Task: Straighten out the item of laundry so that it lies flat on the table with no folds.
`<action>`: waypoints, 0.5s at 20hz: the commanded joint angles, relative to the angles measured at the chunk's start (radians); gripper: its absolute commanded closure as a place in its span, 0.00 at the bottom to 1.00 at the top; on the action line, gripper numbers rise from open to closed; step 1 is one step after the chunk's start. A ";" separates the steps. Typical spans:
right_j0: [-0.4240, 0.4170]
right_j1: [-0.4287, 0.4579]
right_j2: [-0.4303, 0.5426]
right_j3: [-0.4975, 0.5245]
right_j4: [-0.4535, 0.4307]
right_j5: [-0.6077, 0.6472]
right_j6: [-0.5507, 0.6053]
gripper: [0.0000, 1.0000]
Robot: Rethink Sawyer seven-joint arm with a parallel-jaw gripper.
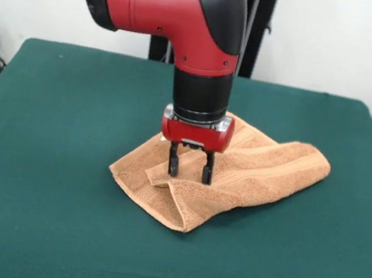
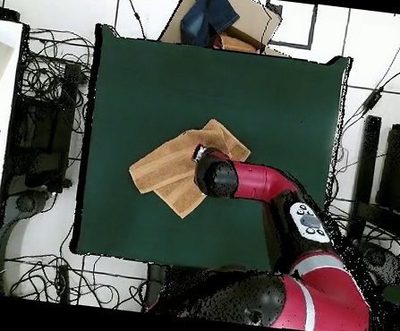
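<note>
The orange-tan towel [image 1: 260, 170] lies rumpled on the dark green table [image 1: 57, 131], right of centre. Its near left part is folded over into a double layer with a raised crease. My gripper [image 1: 189, 173] points straight down over that folded part. Its two black fingers [image 1: 173, 160] are spread apart, with their tips at the towel's surface and nothing held between them. In the overhead view the towel [image 2: 162, 170] sits mid-table [image 2: 248, 97], and the red arm [image 2: 256, 181] covers its right side and hides the gripper.
A cardboard box with a blue cloth [image 2: 223, 22] stands just beyond the table's far edge in the overhead view. Cables and dark equipment [image 2: 46, 127] lie along both sides. The black pedestal [image 1: 256, 36] stands behind the table in the front view.
</note>
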 commanded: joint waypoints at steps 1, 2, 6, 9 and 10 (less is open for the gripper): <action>0.018 0.027 0.049 -0.057 -0.104 0.005 -0.066 1.00; 0.024 0.025 0.044 -0.059 -0.100 0.013 -0.061 1.00; 0.041 0.016 0.027 -0.059 -0.098 0.012 -0.038 1.00; 0.046 0.009 0.026 -0.057 -0.098 0.018 -0.026 1.00; 0.045 0.008 0.027 -0.056 -0.097 0.019 -0.022 1.00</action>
